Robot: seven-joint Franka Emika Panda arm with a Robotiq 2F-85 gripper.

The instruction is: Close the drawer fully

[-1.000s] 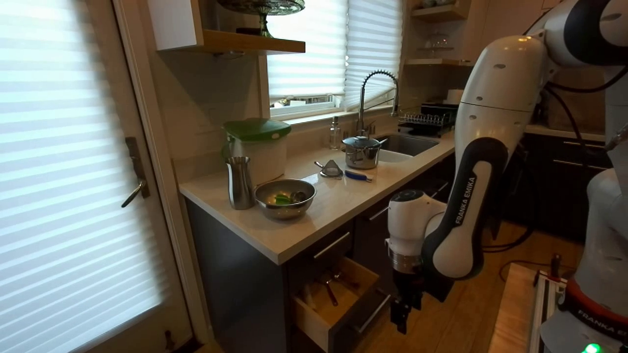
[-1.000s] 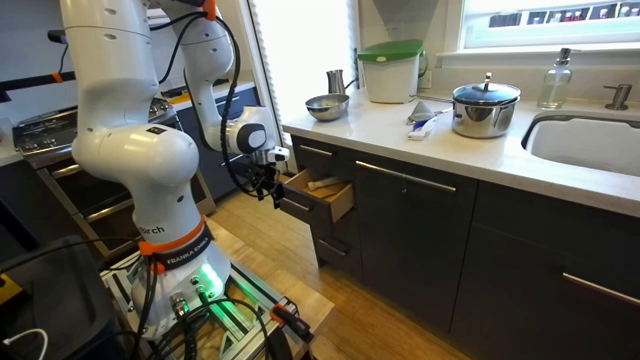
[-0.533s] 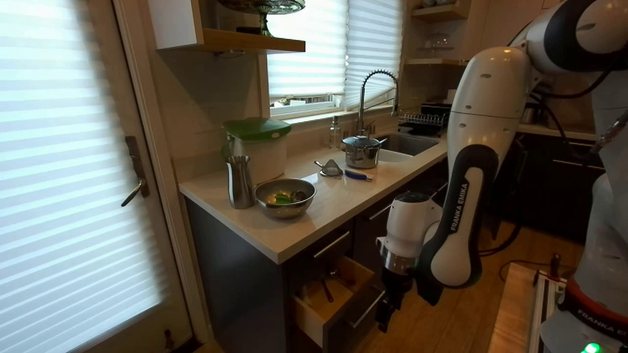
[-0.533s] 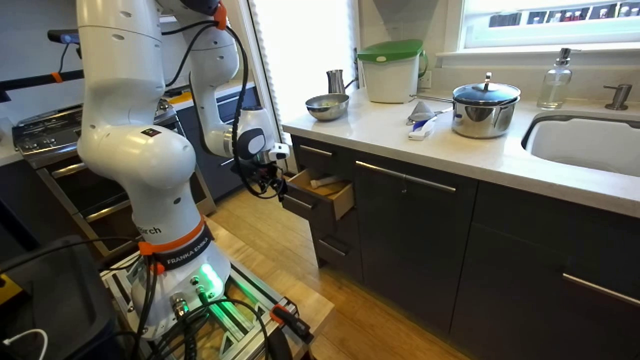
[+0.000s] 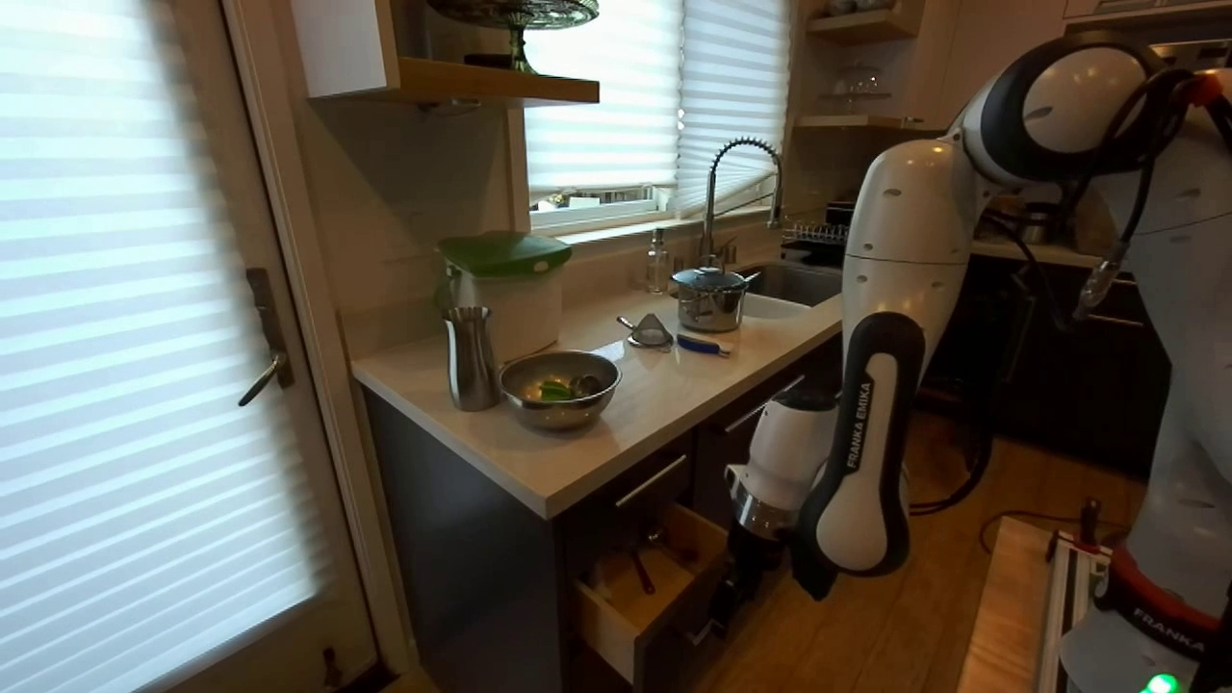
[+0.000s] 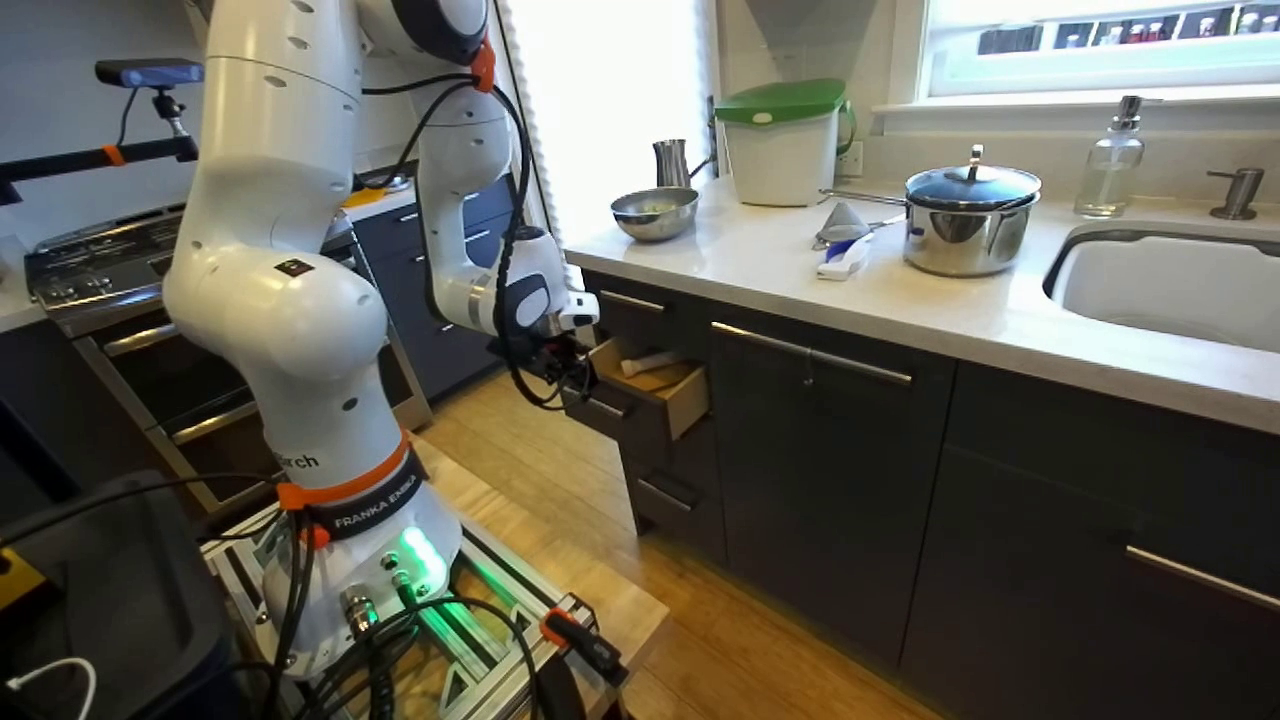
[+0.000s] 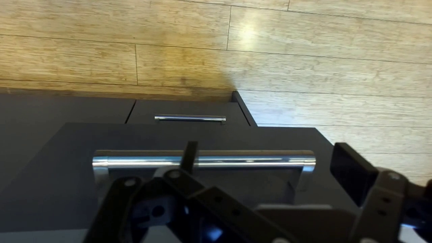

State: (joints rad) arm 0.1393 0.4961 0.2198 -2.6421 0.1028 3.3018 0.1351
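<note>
The dark-fronted wooden drawer (image 5: 604,633) stands partly open under the counter, with utensils inside. It also shows in an exterior view (image 6: 640,428) and in the wrist view (image 7: 135,138). Its silver bar handle (image 7: 249,162) crosses the wrist view and is partly hidden behind a finger. My gripper (image 7: 271,164) is open and empty at the drawer front. One finger overlaps the handle and the other is beyond its right end. I cannot tell whether they touch. My gripper is at the drawer front in both exterior views (image 5: 722,608) (image 6: 578,376).
A closed drawer above has its own handle (image 5: 653,479). Another closed drawer is below (image 6: 667,493). The counter (image 5: 587,467) overhangs them and holds a metal bowl (image 5: 560,393), a steel pitcher (image 5: 472,361) and a lidded pot (image 6: 972,220).
The gripper has moved in toward the drawer front and tilted. The drawer slid slightly inward between one second and half a second ago, and looks unmoved since.
</note>
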